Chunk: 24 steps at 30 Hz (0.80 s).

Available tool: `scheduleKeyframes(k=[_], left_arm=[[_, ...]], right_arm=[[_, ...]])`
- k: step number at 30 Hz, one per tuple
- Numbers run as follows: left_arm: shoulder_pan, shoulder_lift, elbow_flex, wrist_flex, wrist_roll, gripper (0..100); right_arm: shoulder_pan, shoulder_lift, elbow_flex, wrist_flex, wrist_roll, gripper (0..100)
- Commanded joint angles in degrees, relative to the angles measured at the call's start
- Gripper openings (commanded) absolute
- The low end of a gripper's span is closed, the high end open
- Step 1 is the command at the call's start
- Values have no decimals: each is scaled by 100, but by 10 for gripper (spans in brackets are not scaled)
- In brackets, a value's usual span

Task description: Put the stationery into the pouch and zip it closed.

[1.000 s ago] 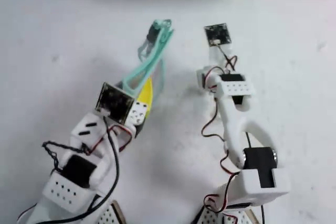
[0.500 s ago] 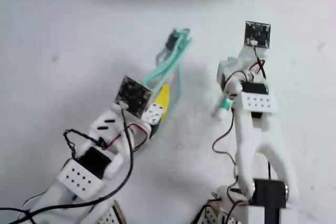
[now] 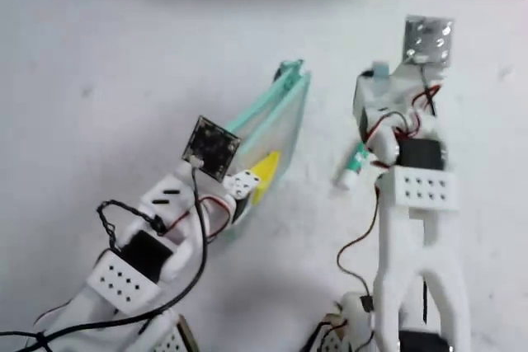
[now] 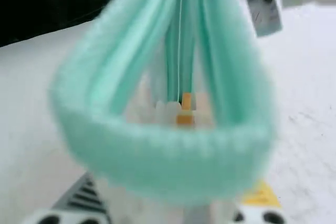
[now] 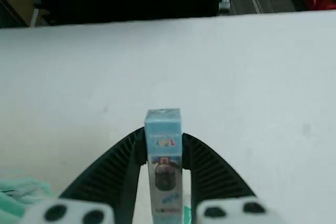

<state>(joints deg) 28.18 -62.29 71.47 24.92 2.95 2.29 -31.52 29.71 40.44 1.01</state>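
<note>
The white table is plain and bright, and dark room lies behind its far edge. At the near end of the pouch the left gripper is clamped on the mint fabric. In the left wrist view the mouth of the pouch stands open as a wide loop. Beside the pouch, about at its middle and apart from it, a teal and white pen lies on the table under the other arm. Farther off, level with the far end of the pouch and not touching it, the right gripper pinches a small blue stationery piece upright between its black jaws. I judge the step is to put this piece in. The right arm should bring it above the open loop, turn its length along the opening, and lower it inside before letting go. Meanwhile the left grip should stay firm so the mouth does not fall shut.
</note>
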Motion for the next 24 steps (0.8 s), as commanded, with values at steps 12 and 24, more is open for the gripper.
scheduleKeyframes(k=[12,24], left_arm=[[-22,13,-299,378,88,177],[-22,13,-299,396,97,177]], right_arm=[[-2738,-1675,-2189,1560,44,16],[-3644,-1543,-1653,1253,44,16]])
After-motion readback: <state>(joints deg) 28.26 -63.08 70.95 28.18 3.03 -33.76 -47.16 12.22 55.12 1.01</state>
